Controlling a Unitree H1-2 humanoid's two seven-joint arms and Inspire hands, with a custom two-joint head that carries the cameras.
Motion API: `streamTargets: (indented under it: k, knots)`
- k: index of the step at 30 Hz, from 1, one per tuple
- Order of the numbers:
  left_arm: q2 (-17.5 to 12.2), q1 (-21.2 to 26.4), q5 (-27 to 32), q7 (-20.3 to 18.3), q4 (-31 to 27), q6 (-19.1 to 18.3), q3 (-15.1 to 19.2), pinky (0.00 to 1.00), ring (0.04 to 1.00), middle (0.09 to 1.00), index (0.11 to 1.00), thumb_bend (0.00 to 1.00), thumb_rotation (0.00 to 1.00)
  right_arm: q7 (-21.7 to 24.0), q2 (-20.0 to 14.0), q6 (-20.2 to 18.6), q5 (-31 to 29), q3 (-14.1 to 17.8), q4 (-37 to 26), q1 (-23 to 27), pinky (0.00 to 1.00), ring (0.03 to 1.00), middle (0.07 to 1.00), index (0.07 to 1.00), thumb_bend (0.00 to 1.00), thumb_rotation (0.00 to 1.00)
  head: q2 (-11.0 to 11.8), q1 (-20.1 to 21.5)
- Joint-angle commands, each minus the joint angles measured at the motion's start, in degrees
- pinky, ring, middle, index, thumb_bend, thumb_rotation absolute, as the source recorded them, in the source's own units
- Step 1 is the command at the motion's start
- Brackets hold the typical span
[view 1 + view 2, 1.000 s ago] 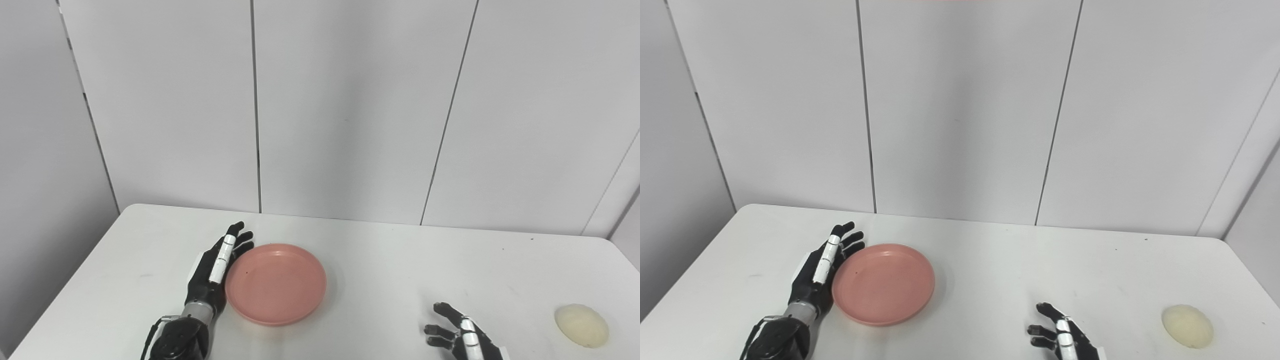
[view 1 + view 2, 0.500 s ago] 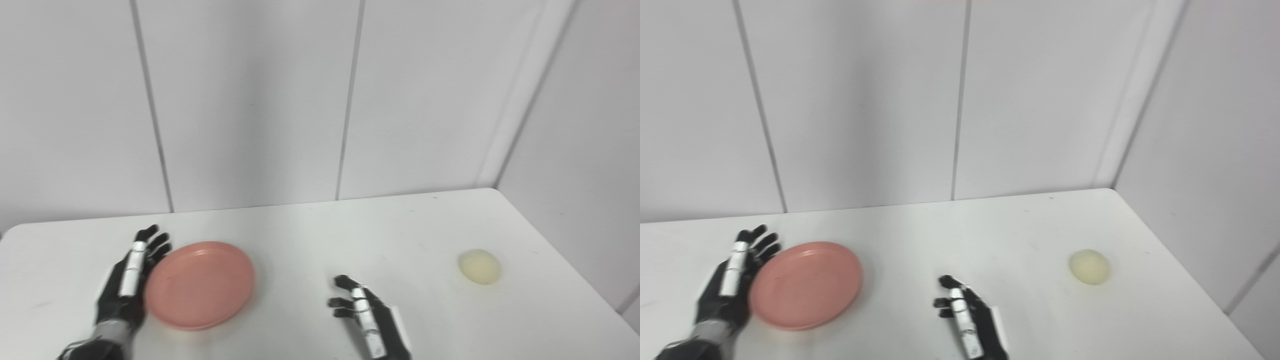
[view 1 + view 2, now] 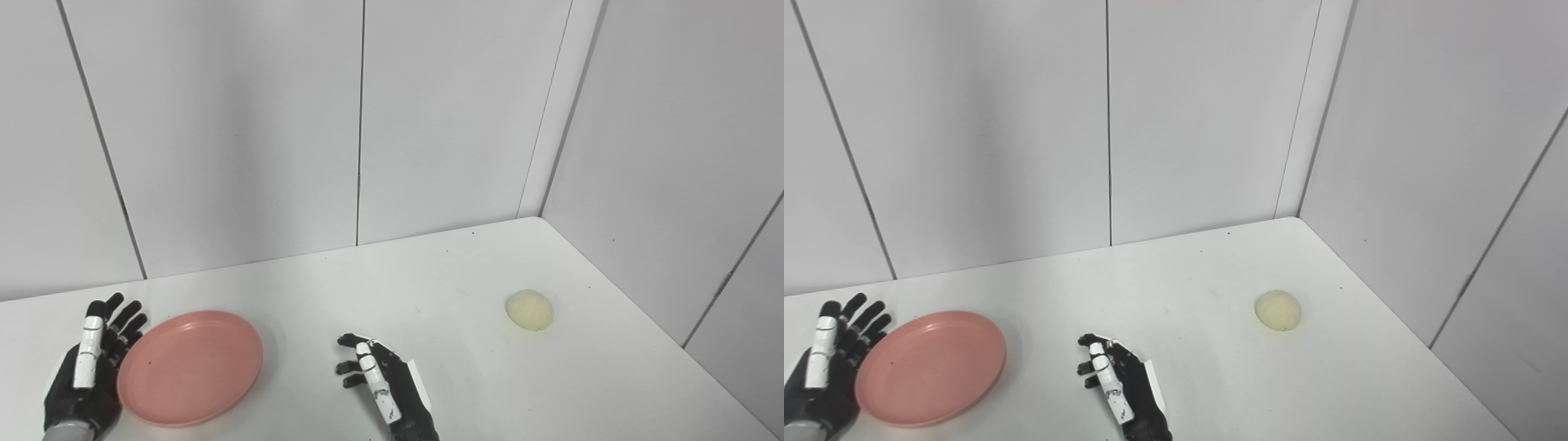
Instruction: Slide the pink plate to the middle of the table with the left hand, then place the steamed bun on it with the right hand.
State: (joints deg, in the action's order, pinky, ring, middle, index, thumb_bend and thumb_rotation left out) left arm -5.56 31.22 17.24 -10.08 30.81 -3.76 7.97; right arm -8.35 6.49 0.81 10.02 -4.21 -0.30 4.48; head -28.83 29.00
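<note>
The pink plate (image 3: 190, 366) lies flat on the white table (image 3: 441, 288) at the lower left of the picture. My left hand (image 3: 89, 367) stands open along the plate's left rim, fingers stretched upward and apart, holding nothing. To the right of the plate my right hand (image 3: 380, 383) rests low over the table, open, fingers slightly curled and empty. The pale yellow steamed bun (image 3: 530, 310) sits alone farther right, well apart from the right hand, near the table's right edge.
Grey wall panels (image 3: 245, 122) close off the back of the table, and another wall (image 3: 680, 153) runs along its right side. The table's right edge (image 3: 649, 324) slants down toward the lower right corner.
The whole picture has shifted left, so the camera has turned right; the bun now sits nearer the centre. The plate and left hand keep the same relation. The right hand reaches a little farther forward.
</note>
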Motion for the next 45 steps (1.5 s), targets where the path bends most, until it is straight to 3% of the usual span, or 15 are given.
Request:
streamTargets:
  k: [1,23,27,35,38,40,45]
  knots:
    - [0.11,1.47,-0.06,-0.24,0.29,-1.11,-0.17,1.00,0.918,0.910,0.922,0.80,0.82,-0.53,0.89,2.35,0.15,-0.49,2.13,-1.33,0.55,0.613,0.776,0.676,0.51,0.96,-0.09,0.32]
    - [3.71,-0.57,-1.01,0.92,-3.76,-1.11,-1.35,0.96,0.896,0.903,0.926,0.83,0.80,-1.04,1.11,1.62,0.80,-1.01,0.88,-1.85,0.56,0.638,0.795,0.715,0.45,0.94,-0.65,0.11]
    - [4.15,-0.68,-0.99,0.81,-3.32,-1.05,-1.41,0.98,0.907,0.905,0.927,0.84,0.80,-2.48,1.10,3.84,1.81,-0.88,0.68,-2.13,0.56,0.633,0.775,0.724,0.44,0.90,-0.62,-0.32]
    - [4.37,-1.46,-2.06,1.27,-4.62,-1.42,-2.06,0.97,0.902,0.876,0.926,0.81,0.80,-7.33,-0.56,13.95,8.72,-1.14,-0.29,-2.03,0.58,0.668,0.765,0.817,0.59,0.81,-0.52,-0.75]
    - [4.41,-1.29,-1.98,1.20,-4.48,-1.79,-2.23,0.97,0.910,0.878,0.925,0.80,0.81,-7.18,-1.80,12.40,11.74,-0.11,-6.25,-0.12,0.62,0.701,0.774,0.828,0.65,0.80,-0.32,-1.08]
    - [4.48,-1.08,-1.98,1.24,-4.01,-1.65,-2.31,0.97,0.915,0.886,0.927,0.79,0.81,-6.85,-2.82,10.92,14.37,0.44,-8.48,1.11,0.64,0.720,0.806,0.840,0.69,0.85,-0.07,-1.35]
    - [4.51,-0.92,-2.08,1.17,-3.21,-1.10,-2.43,0.96,0.902,0.875,0.912,0.79,0.80,-8.80,-9.65,13.43,23.27,2.91,-9.83,5.63,0.71,0.761,0.818,0.801,0.81,0.93,0.37,-1.60]
